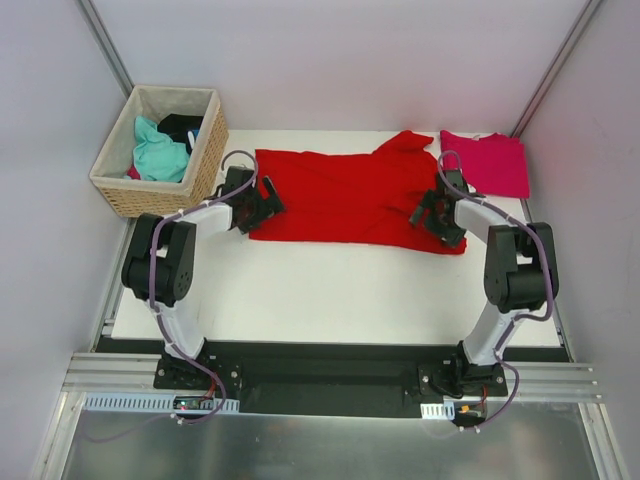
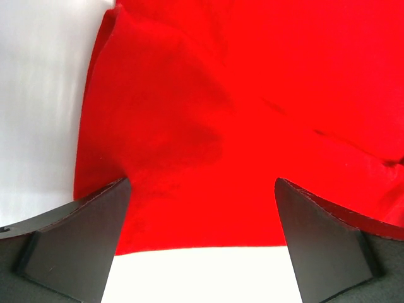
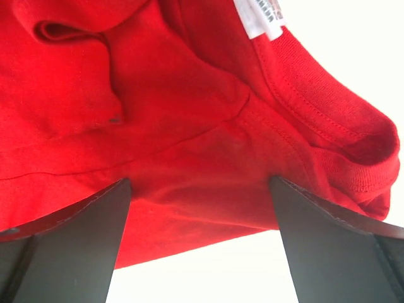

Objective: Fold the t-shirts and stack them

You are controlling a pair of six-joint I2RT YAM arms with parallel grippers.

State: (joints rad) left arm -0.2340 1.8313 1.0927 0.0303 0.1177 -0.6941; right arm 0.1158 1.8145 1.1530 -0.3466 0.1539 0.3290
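Spread wide, pinching nothing, the left gripper (image 2: 202, 186) sits at the left edge of the red t-shirt (image 1: 340, 195), mid-frame, and the right gripper (image 3: 201, 186) at its collar end. Bare table (image 1: 330, 290) lies below. The white label (image 3: 259, 16) is cut off at the top. The pink t-shirt (image 1: 487, 163) lies upper right. The wicker basket (image 1: 120, 195), upper left, holds teal cloth (image 1: 160, 150) and dark cloth (image 1: 182, 125).

Both arms were extended forward from their bases, elbows raised, forearms angled inward toward each other. The left gripper (image 1: 258, 203) pointed right, its jaws spread wide. The right gripper (image 1: 428, 215) pointed left and sat low, its jaws likewise wide apart.
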